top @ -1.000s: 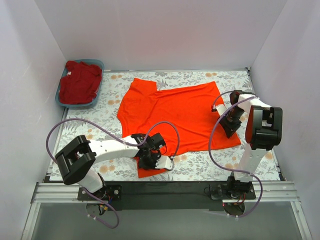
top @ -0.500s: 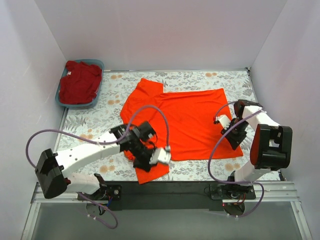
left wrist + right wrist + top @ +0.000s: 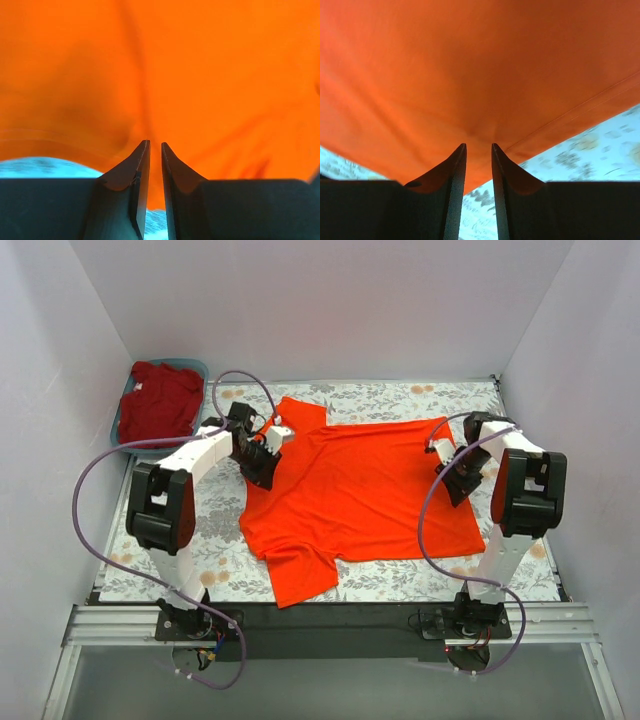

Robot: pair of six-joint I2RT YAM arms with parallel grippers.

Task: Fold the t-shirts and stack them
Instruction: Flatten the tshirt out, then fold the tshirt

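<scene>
T-shirts number two: one orange-red t-shirt (image 3: 360, 495) spread beside the blue bin (image 3: 203, 390), one crimson t-shirt (image 3: 158, 405) inside it. I see left gripper (image 3: 155, 145) and right gripper (image 3: 479, 146) each empty over the orange-red cloth.

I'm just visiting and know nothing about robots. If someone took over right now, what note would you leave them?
The left gripper is shut but empty, over the orange t-shirt near its left edge; the right gripper is partly open and empty, over it near its right edge.
That shirt lies spread open on the table, unfolded.
The crimson t-shirt sits bunched in the blue bin, far left corner.
Done: nothing folded or stacked.
Left: fold both, stack them.
</scene>
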